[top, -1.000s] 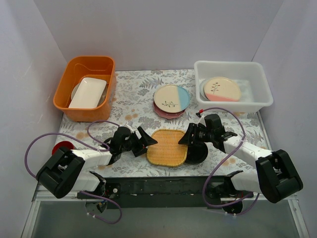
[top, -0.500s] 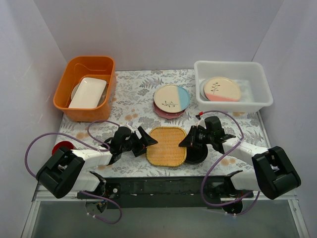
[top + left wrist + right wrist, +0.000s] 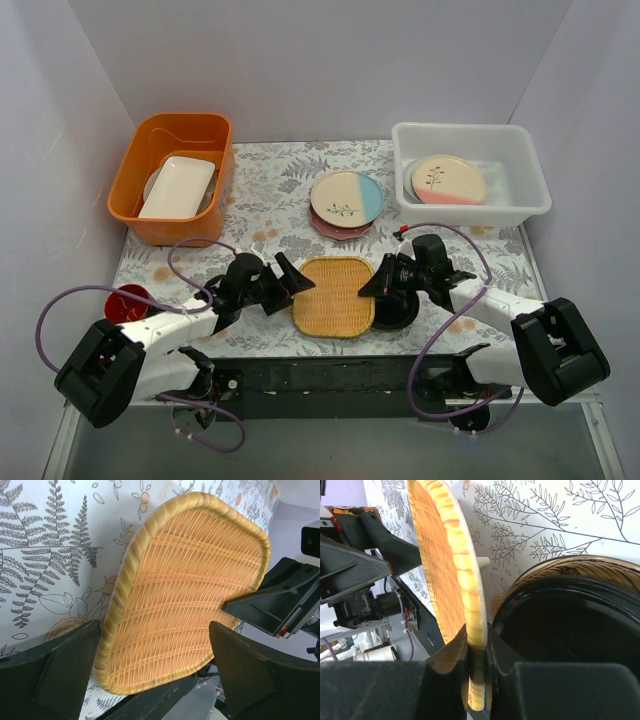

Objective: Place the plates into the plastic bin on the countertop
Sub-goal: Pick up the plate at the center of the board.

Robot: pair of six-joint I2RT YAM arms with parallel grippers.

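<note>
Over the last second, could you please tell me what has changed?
The right gripper closed on the right rim of the mustard yellow plate. The left arm swung its elbow leftward. The left gripper stays open beside that plate; black plate and plastic bin unmoved.

Left arm (image 3: 172, 320) and right arm (image 3: 495, 300): white shells, boxy black joints. Left gripper (image 3: 298, 290) and right gripper (image 3: 368, 288) are black, wedge-fingered. A purple cable (image 3: 445, 224) loops beside each arm.

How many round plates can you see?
5: the cream-and-pink plate in the plastic bin; the cream-and-blue plate on the pink plate; the grey plate under the white dish in the orange bin; the black plate by the right hand. More may hide underneath.
</note>
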